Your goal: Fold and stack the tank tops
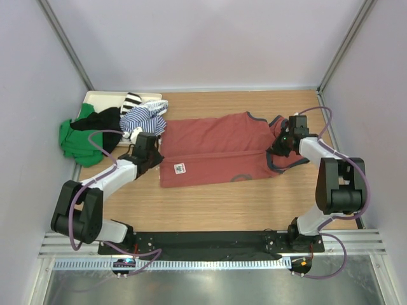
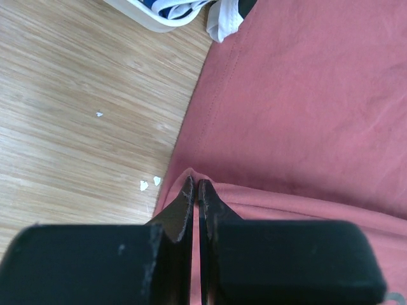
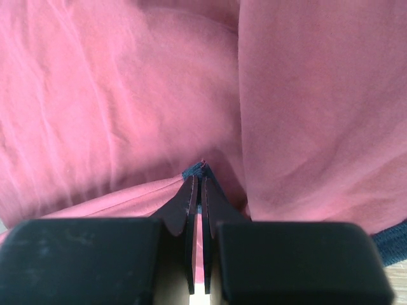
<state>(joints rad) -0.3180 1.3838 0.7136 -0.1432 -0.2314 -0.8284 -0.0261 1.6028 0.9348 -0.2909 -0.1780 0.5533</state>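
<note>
A brick-red tank top [image 1: 216, 143] with dark grey trim lies flat across the middle of the table, its near long side folded over. My left gripper [image 1: 154, 152] is shut on the red cloth's left end; in the left wrist view the fingertips [image 2: 188, 190] pinch a raised fold of the red cloth [image 2: 305, 95]. My right gripper [image 1: 275, 149] is shut on the right end, where the fingertips [image 3: 193, 190] clamp a bit of dark trim [image 3: 197, 170] amid red cloth [image 3: 127, 95]. A navy-and-white striped tank top [image 1: 145, 117] lies in the pile at the back left.
A white tray [image 1: 95, 96] at the back left holds the pile, with black [image 1: 102, 119], black-and-white striped [image 1: 131, 101] and green [image 1: 75, 136] cloth spilling over its edge. The tray corner [image 2: 149, 19] shows in the left wrist view. Grey walls enclose the table on three sides.
</note>
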